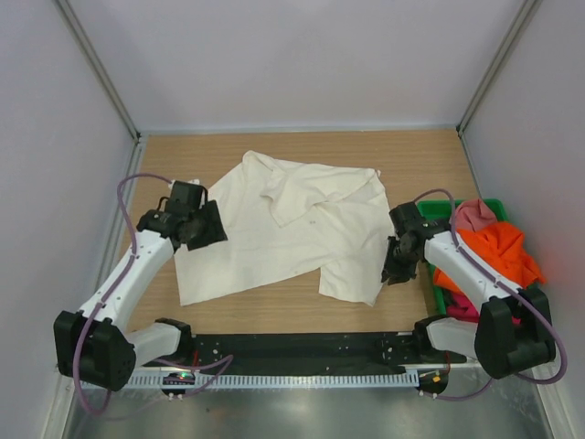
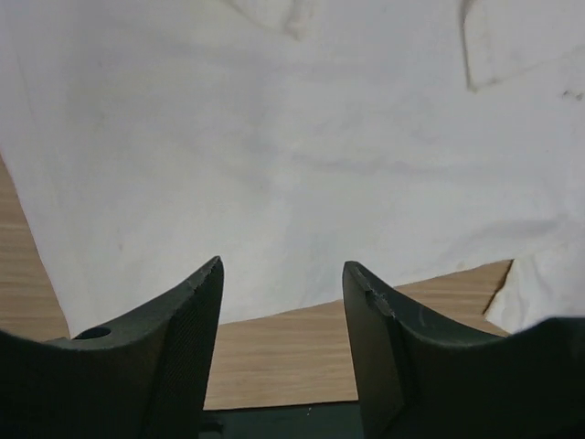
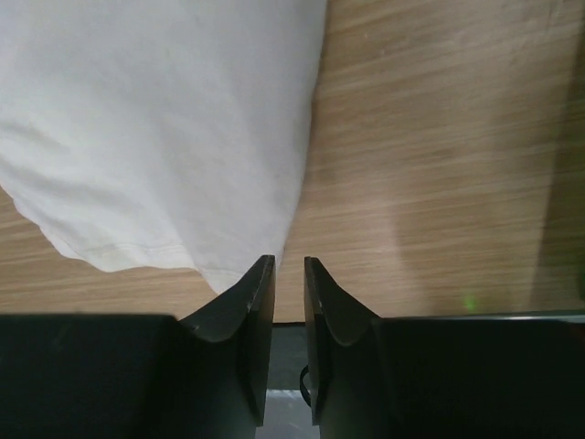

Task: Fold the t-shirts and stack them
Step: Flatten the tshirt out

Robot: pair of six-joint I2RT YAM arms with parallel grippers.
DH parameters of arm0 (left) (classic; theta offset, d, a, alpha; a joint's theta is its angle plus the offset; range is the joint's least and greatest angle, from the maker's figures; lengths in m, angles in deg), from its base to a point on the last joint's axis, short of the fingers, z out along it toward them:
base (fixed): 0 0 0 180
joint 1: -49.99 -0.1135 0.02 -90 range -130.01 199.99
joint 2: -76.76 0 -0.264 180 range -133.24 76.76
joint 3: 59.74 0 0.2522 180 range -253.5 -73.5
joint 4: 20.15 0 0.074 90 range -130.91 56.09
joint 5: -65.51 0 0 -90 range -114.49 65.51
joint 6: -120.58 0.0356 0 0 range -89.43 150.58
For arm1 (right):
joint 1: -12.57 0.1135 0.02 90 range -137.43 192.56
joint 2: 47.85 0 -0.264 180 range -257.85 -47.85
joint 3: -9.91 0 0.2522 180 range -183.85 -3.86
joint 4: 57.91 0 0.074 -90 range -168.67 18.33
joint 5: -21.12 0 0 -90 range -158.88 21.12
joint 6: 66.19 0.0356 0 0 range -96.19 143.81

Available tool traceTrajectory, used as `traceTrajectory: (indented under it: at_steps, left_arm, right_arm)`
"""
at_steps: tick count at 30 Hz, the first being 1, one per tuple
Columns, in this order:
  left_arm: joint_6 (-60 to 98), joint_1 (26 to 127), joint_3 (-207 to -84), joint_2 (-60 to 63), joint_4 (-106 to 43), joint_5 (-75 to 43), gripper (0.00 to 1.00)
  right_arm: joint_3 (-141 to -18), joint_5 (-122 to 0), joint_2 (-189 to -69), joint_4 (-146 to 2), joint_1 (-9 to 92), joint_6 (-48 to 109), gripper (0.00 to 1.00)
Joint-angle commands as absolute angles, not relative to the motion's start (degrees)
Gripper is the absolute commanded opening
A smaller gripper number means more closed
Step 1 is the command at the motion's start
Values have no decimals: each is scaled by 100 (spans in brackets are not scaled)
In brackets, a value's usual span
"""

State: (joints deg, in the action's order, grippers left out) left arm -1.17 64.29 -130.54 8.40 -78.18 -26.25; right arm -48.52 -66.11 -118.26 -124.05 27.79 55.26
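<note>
On the table [image 1: 274, 311] a cream t-shirt [image 1: 283, 229] lies spread, rumpled, unfolded; orange and pink t-shirts [image 1: 498, 247] sit in the green bin [image 1: 439, 298]. Left gripper [image 2: 283, 270] gapes empty; right gripper [image 3: 289, 262] nearly closed, empty. Nothing stacked.

No writing, label, brand, number or sign can be read in any of the three views. A few tiny dark specks on the cream-white t-shirt [image 1: 274, 233], toward 3 o'clock of its middle, are too small to tell whether they are print.
</note>
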Motion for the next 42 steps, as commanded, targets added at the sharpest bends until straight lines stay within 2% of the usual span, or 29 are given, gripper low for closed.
traceTrajectory:
  at_steps: [1,5,7,11,13,17,20,25,27,29,32,35,38,42]
  left_arm:
    - [-353,6457,-12475,1047,-8093,-2283,56]
    - [-449,6563,-12368,1242,-8041,-2309,53]
    - [-476,6563,-12456,1181,-8031,-2282,52]
    - [-449,6563,-12667,821,-8075,-2168,52]
    - [-458,6563,-12711,742,-8084,-2107,52]
    - [-476,6563,-12720,724,-8067,-2080,52]
    - [-484,6563,-12782,689,-8110,-2063,52]
    - [-537,6563,-12782,636,-8058,-1949,51]
    - [-546,6563,-12738,644,-8023,-1922,51]
    - [-555,6563,-12685,653,-8005,-1905,51]
    - [-546,6563,-12694,671,-8023,-1878,50]
    - [-502,6563,-12729,697,-8093,-1878,50]
    - [-467,6563,-12782,715,-8172,-1922,50]
    - [-423,6563,-12790,811,-8286,-1957,50]
  right_arm:
    - [-4482,-6335,-11535,-12310,2786,5923,25]
    - [-3885,-6001,-11578,-11599,2794,6204,17]
    - [-3866,-5843,-11657,-11370,2786,6222,17]
    - [-4085,-5649,-11868,-10956,2786,6310,17]
    - [-4165,-5422,-12331,-10710,2795,6345,18]
    - [-4436,-5244,-12738,-10533,2847,6276,24]
    - [-4656,-5690,-12546,-11260,2830,6100,30]
    - [-4464,-6202,-11238,-12308,2830,6274,40]
    - [-4175,-6124,-10895,-12387,2839,6468,36]
    - [-3816,-6027,-10779,-12370,2839,6617,23]
    - [-3437,-5650,-10638,-12011,2839,6828,19]
    - [-3374,-5684,-10682,-11922,2830,6829,20]
    - [-3234,-5483,-10770,-11624,2839,6855,27]
    - [-3093,-5315,-10867,-11272,2830,6969,30]
